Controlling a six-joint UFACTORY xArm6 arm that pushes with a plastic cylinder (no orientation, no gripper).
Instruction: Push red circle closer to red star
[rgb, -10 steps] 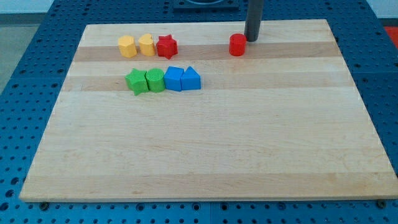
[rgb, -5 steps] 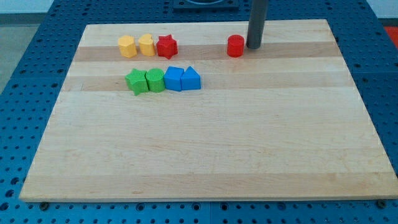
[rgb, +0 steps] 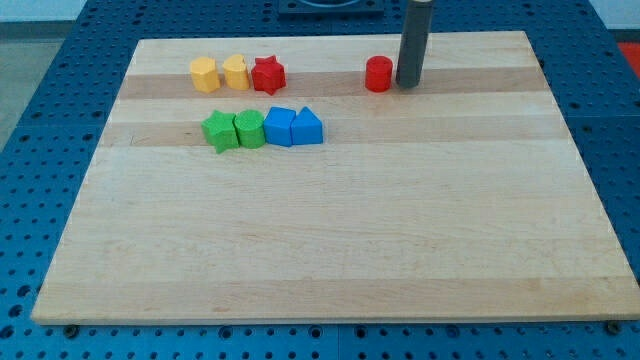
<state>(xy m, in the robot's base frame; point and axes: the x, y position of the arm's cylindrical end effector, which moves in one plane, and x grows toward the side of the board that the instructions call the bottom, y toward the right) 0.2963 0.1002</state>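
Wooden board (rgb: 330, 240) filling most of the view, set on a blue perforated table (rgb: 40, 130); dark rod (rgb: 413, 40) coming down from the view's top, with my tip (rgb: 408, 84) planted on the board just beside the red circle (rgb: 378, 73), on its view-right side, touching or nearly so, contact not certain; a bare rod end, nothing to spread or pinch. Red circle near the view's top, right of centre, well apart from the red star (rgb: 268, 74) at its view-left. Red star touching a yellow block (rgb: 236, 72), then another yellow block (rgb: 204, 74) leftward. Below, a tight row: green star (rgb: 220, 131), green block (rgb: 250, 129), blue block (rgb: 279, 127), blue block (rgb: 307, 127)
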